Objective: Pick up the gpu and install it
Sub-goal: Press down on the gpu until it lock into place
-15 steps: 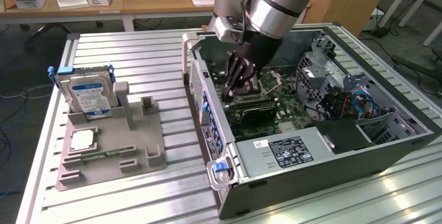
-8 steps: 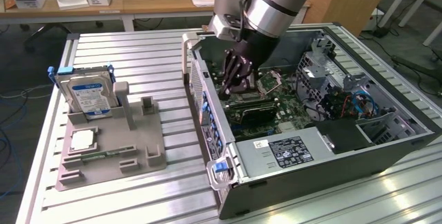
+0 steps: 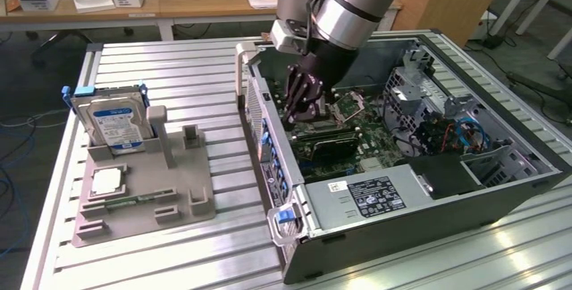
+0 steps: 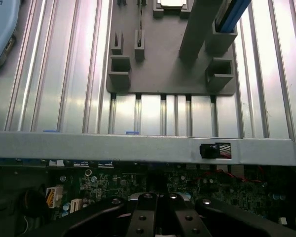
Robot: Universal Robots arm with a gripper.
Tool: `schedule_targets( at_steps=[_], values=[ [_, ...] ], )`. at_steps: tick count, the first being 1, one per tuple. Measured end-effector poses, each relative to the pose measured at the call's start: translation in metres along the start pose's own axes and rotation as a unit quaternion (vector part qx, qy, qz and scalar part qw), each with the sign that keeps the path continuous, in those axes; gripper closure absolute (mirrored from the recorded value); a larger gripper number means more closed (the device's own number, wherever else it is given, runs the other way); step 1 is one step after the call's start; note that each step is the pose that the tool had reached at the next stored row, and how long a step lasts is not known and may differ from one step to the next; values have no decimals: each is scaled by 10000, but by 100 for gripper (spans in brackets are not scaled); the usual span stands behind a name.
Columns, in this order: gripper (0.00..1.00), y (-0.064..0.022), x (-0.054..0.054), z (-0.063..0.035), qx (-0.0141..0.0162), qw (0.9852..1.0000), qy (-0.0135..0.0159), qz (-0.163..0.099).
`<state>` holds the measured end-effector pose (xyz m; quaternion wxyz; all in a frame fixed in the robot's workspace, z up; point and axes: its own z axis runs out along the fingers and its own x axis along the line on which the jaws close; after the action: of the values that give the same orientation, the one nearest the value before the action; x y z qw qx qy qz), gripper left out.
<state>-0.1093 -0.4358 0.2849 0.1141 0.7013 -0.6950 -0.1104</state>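
The grey robot arm reaches down into the open black computer tower case (image 3: pixel 500 189), which lies on its side on the ribbed aluminium table (image 3: pixel 179 69). Its dark gripper (image 3: pixel 302 114) hangs low over the green motherboard (image 3: pixel 358 139), close to the case wall on the exterior view's left. The claw is shut; whether it is holding anything cannot be told. The gpu (image 3: pixel 333 144), a thin dark flat card, sits low on the motherboard just beside the gripper's tip (whether the two touch is unclear).

Readable writing is scarce. In the wrist view a light blue arm cover (image 4: pixel 1 29) carries the word "UNIVERSAL". The black-and-white label (image 3: pixel 371 196) on the grey power supply box is too small to read, as is the blue-and-white label of the silver hard drive (image 3: pixel 112 124).

That drive stands upright in the grey plastic parts holder (image 3: pixel 192 189), well apart from the case, with bare ribbed table between them. The case's metal rim (image 4: pixel 138 147) runs straight across the wrist view, between the motherboard and the holder.
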Motion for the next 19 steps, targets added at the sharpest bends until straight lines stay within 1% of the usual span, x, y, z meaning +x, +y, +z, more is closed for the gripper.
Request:
schedule_targets(
  at_steps=[19],
  values=[
    [90, 29, 34, 27, -1, 10000, -1, 1]
  ],
)
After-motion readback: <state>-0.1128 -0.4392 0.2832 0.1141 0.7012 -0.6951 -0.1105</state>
